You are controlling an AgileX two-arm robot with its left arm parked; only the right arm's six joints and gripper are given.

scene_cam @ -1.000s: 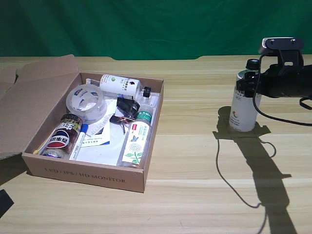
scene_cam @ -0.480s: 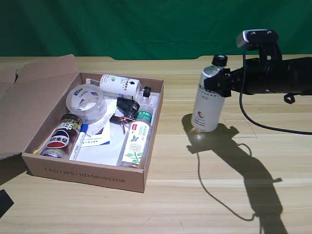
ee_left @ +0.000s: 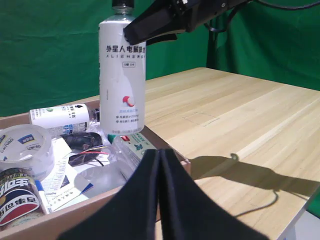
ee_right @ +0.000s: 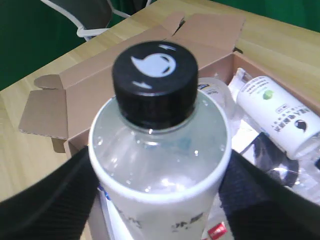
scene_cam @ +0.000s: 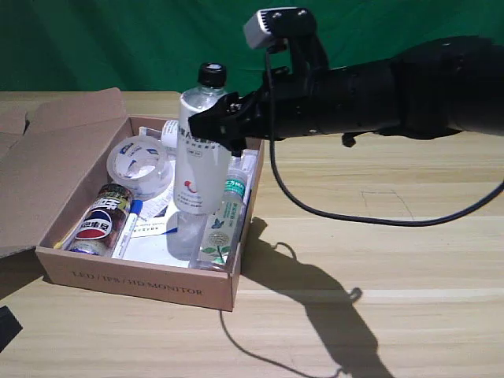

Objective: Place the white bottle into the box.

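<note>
The white bottle (scene_cam: 198, 161), tall with a black cap and a small red mark, hangs upright above the inside of the box (scene_cam: 142, 279), over its side toward the exterior view's right. My right gripper (scene_cam: 206, 124) is shut on the bottle's upper body. The left wrist view shows the bottle (ee_left: 122, 80) in the air with the black fingers (ee_left: 150, 27) at its shoulder. From the right wrist view I see its cap and clear shoulder (ee_right: 159, 145) between the two dark fingers (ee_right: 47, 200), with the box (ee_right: 140, 65) below.
Inside the box lie a shorter white bottle (scene_cam: 197, 135), a tape roll (scene_cam: 139, 164), a cola can (scene_cam: 98, 221), a marker (scene_cam: 127, 228), a slim green-capped bottle (scene_cam: 223, 224) and papers. The flap lid (scene_cam: 55, 142) lies open at the exterior view's left. The parked gripper (ee_left: 160, 200) shows black.
My right arm has carried the bottle leftward in the exterior view and lifted it, from standing on the table to hanging above the box.
</note>
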